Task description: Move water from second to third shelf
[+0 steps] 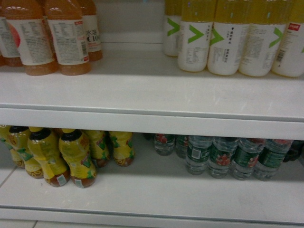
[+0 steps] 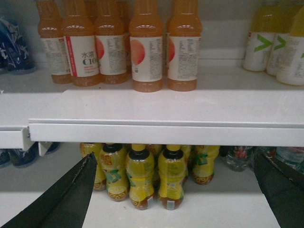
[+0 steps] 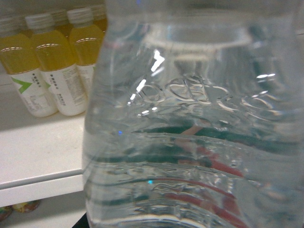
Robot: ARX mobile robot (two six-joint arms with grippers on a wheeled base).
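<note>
Upper shelf [image 1: 152, 95]: orange drink bottles [image 1: 69, 38] left, yellow drink bottles [image 1: 228, 42] right. Lower shelf [image 1: 152, 194]: yellow-wrapped tea bottles [image 1: 76, 159] left, water [image 1: 221, 156] right.

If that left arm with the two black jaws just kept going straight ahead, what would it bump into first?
Probably the front yellow-labelled tea bottles on the lower shelf, which sit between the left gripper's open jaws in the left wrist view. Depth is unclear, so the white shelf edge above might catch it first.
</note>
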